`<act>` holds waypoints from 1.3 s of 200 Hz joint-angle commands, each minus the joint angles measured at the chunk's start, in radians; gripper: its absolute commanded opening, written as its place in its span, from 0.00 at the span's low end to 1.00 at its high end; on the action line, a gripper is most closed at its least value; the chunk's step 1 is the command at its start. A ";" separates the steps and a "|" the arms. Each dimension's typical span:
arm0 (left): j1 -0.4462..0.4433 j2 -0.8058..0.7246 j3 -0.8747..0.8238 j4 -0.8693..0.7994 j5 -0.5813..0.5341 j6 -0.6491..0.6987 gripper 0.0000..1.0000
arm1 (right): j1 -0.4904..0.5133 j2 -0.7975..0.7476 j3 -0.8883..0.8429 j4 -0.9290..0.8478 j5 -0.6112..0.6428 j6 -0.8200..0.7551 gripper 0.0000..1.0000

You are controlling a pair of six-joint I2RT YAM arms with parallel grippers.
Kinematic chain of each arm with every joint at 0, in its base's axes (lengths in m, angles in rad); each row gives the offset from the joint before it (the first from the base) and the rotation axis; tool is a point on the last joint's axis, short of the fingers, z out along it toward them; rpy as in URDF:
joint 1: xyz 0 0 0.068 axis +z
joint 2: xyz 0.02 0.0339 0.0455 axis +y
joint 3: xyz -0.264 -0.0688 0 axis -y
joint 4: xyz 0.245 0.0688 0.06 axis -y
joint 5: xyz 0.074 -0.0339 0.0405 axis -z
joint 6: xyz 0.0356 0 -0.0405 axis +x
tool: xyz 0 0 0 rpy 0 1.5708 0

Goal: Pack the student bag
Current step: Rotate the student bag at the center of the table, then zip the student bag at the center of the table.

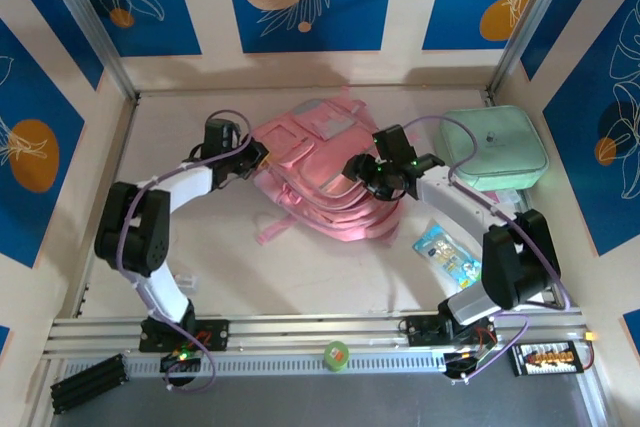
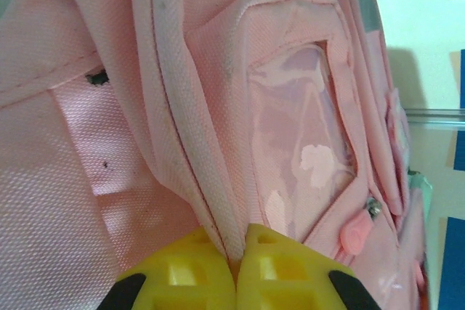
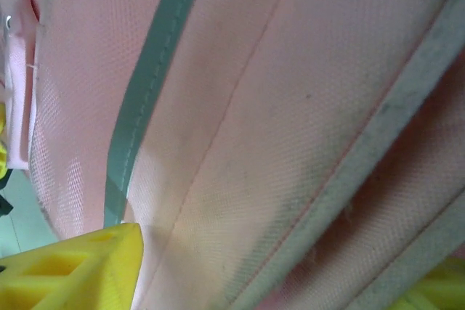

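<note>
Bag (image 1: pixel 318 175) lies flat, between the two grippers. A piped seam is pinched by the left gripper (image 2: pixel 236 255), jaws pressed together. Right gripper (image 1: pixel 363 170) jaws are spread, bag fabric between them. Opening is judged in hand. A firm right-side pinch is needed next.

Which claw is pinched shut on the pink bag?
The left claw: its yellow fingers meet on a seam fold of the student bag. The right claw has its fingers apart, fabric between them.
</note>
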 commanded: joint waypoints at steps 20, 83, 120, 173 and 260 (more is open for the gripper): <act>0.021 -0.178 -0.113 0.022 0.000 -0.076 0.00 | -0.024 0.146 0.165 0.047 -0.149 -0.184 0.64; 0.018 -0.320 -0.198 -0.009 -0.011 -0.178 0.00 | -0.053 0.325 0.380 -0.043 -0.095 -0.295 0.67; 0.003 -0.305 -0.200 0.032 -0.011 -0.243 0.00 | -0.052 0.189 0.318 -0.103 0.036 -0.271 0.76; -0.039 -0.272 -0.188 0.064 -0.046 -0.299 0.00 | 0.063 -0.014 0.219 -0.229 0.215 -0.206 0.76; -0.079 -0.265 -0.176 0.080 -0.052 -0.317 0.00 | 0.453 0.157 0.304 -0.114 0.328 -0.036 0.53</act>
